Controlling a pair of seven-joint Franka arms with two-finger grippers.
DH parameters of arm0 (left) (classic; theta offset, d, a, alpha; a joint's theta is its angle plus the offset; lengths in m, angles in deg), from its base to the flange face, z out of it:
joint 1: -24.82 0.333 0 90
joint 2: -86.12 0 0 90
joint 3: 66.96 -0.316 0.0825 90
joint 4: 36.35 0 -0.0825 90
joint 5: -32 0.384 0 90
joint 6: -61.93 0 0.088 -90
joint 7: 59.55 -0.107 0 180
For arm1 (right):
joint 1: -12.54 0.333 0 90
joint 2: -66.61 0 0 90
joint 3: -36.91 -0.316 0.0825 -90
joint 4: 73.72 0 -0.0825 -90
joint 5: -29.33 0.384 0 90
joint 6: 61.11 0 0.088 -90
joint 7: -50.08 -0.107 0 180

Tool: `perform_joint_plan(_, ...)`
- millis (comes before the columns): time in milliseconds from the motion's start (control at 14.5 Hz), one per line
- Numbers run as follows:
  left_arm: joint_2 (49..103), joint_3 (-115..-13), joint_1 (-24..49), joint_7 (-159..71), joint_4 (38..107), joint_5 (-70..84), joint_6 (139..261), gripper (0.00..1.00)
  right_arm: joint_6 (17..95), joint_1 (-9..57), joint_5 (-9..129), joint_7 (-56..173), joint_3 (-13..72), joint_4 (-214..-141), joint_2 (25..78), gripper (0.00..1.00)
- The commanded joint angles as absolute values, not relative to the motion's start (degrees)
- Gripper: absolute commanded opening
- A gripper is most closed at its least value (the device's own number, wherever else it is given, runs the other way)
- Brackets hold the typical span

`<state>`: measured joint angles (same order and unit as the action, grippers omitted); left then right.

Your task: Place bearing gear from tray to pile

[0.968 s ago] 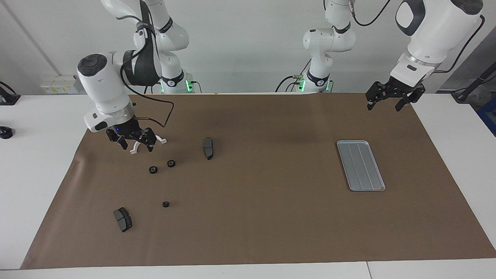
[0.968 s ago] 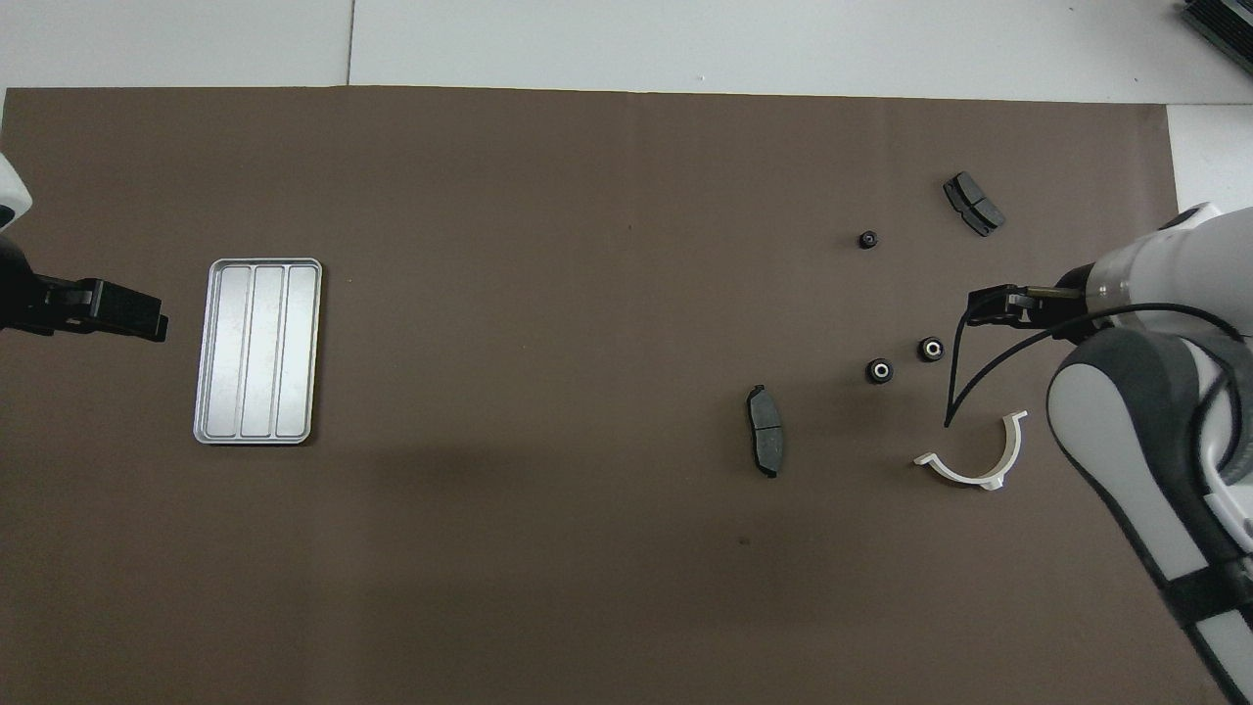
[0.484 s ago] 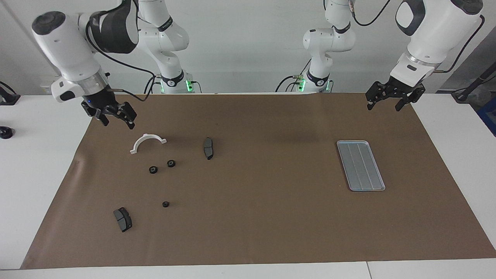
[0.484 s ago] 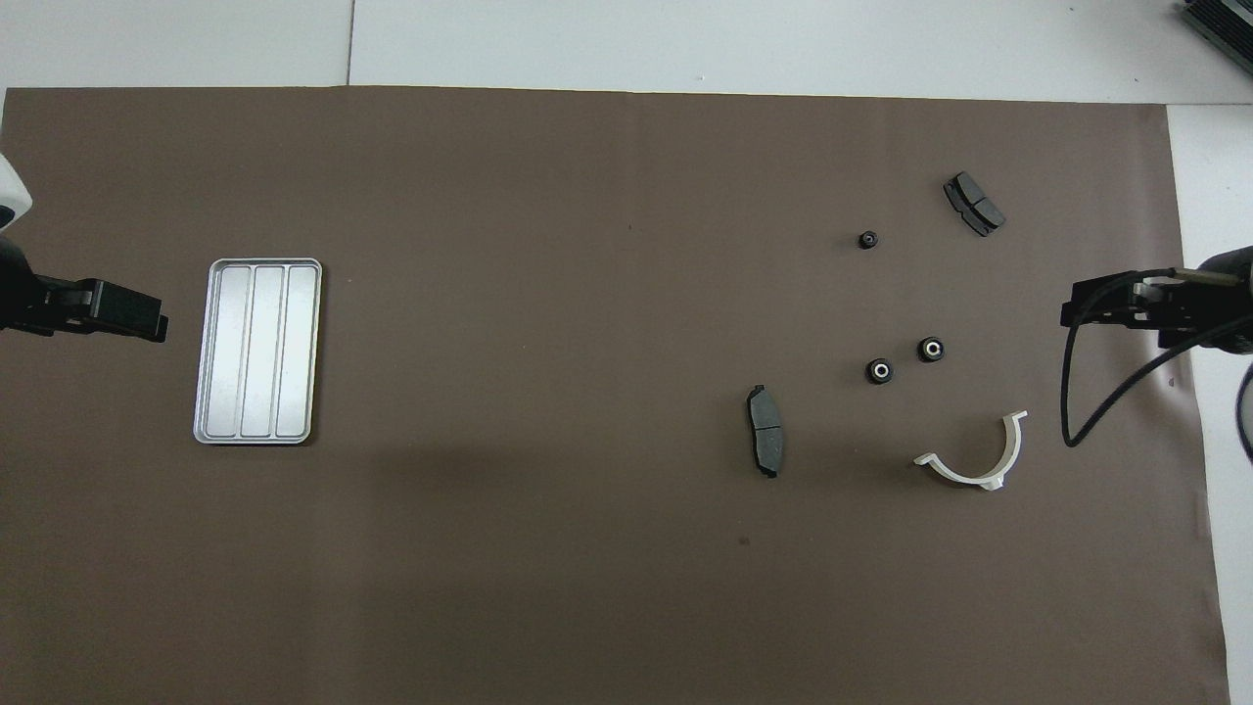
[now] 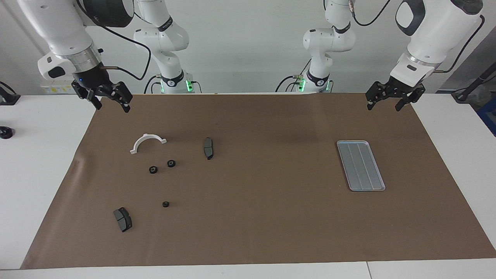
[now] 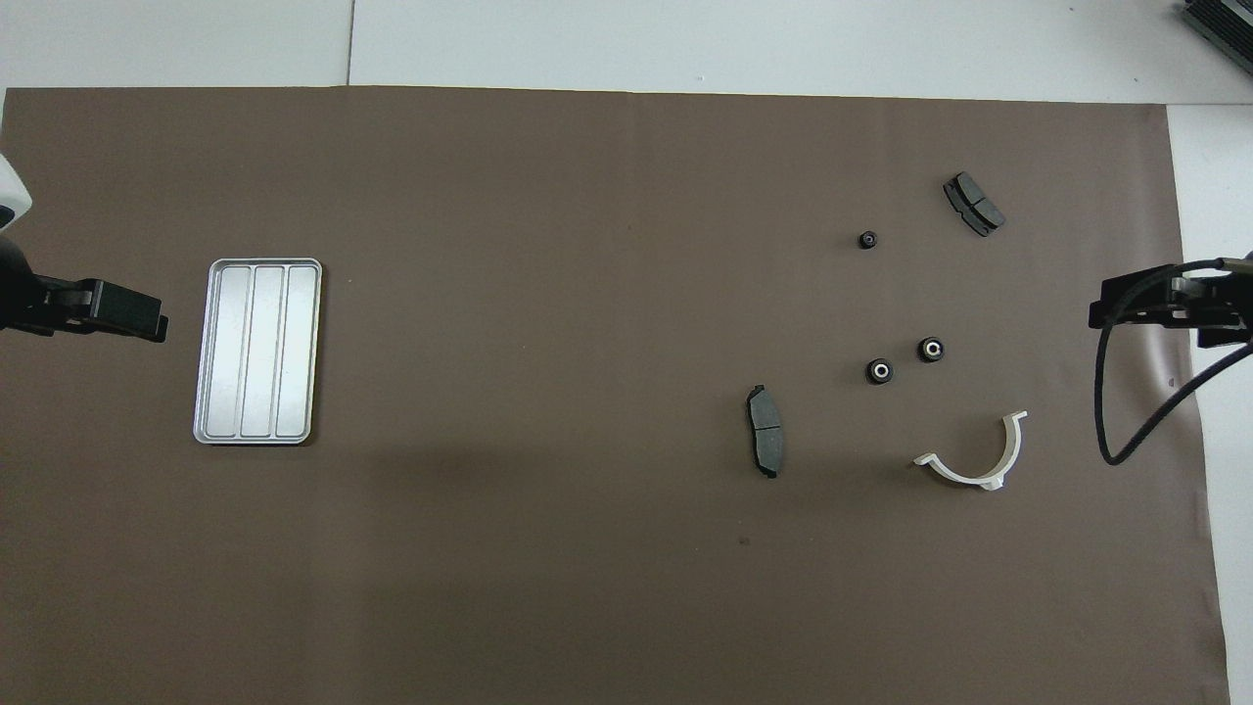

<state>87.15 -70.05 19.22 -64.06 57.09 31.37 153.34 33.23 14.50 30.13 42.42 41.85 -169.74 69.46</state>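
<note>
The tray (image 5: pixel 360 166) lies bare on the brown mat (image 5: pixel 263 217) toward the left arm's end. Well apart from it, toward the right arm's end, sits the pile: a white bracket (image 5: pixel 147 143), two brake pads (image 5: pixel 208 148) (image 5: pixel 123 219), and three small black gears (image 5: pixel 171 163) (image 5: pixel 153 169) (image 5: pixel 166 204) resting on the mat among them. The left gripper (image 5: pixel 387 101) hangs over the mat's edge near the tray, fingers spread, holding nothing. The right gripper (image 5: pixel 110 101) hangs over the mat's edge, well apart from the tray, fingers also spread and empty.
</note>
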Motion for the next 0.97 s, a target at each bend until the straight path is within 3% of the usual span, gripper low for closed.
perform_joint_plan(0, 88.8, -69.7, 19.7, -63.9, 58.8, 32.0, 153.6, 1.00, 32.1, 14.6, 28.5, 43.7, 41.4, -169.5, 69.5, 1.00)
perform_joint_plan(277, 88.8, -69.7, 19.7, -63.9, 58.8, 32.0, 153.6, 1.00, 29.3, 14.7, 28.0, 44.5, 41.3, -166.3, 68.5, 1.00)
perform_joint_plan(899, 88.8, -69.7, 19.7, -63.9, 58.8, 32.0, 153.6, 1.00, 31.6, 13.5, 28.1, 43.8, 40.1, -169.0, 69.5, 1.00)
